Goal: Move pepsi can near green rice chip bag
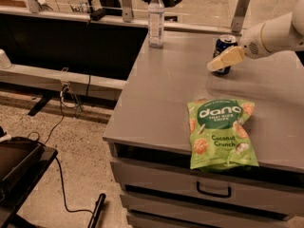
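Note:
The pepsi can (224, 43), dark blue with a silver top, stands upright at the back right of the grey cabinet top (161, 94). My gripper (218, 63) reaches in from the right on a white arm and sits right against the can's front, covering its lower part. The green rice chip bag (221, 133) lies flat near the cabinet's front edge, roughly a bag's length in front of the can. The gripper is open and does not hold the can.
A clear plastic bottle (156, 19) with a white cap stands at the back left of the cabinet top. Drawers (213, 190) sit below the front edge. Cables (61, 127) and black equipment (19, 170) lie on the floor at left.

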`<state>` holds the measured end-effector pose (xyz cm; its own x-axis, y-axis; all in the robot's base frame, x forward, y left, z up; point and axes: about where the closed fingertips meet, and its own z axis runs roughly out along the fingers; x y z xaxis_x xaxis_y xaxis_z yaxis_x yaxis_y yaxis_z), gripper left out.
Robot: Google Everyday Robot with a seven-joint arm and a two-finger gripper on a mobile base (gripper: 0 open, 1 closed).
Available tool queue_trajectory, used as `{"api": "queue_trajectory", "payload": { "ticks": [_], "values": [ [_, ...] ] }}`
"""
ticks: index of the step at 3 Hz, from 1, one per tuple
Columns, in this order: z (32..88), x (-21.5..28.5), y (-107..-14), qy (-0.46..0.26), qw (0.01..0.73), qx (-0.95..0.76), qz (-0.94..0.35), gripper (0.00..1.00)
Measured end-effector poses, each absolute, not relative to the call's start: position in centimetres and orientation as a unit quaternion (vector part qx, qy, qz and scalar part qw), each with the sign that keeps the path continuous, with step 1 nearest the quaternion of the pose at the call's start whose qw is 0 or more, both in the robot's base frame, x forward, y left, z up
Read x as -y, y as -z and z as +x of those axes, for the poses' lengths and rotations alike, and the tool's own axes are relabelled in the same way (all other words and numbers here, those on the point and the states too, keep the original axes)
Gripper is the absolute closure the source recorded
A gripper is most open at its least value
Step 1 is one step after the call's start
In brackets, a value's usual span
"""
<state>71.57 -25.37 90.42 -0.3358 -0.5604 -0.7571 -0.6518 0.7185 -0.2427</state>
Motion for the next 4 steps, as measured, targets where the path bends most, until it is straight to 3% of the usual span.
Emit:
{"api": "queue_trajectory", "payload": {
  "ticks": [1,2,4],
  "values": [
    [72.4,24.3,-90.1,-0.077,0.447,-0.818,-0.355,0.0],
    [73.2,23.6,-90.0,-0.091,0.454,-0.816,-0.346,0.18],
    [73.9,23.6,-89.8,-0.118,0.462,-0.811,-0.339,0.65]
  ]
}}
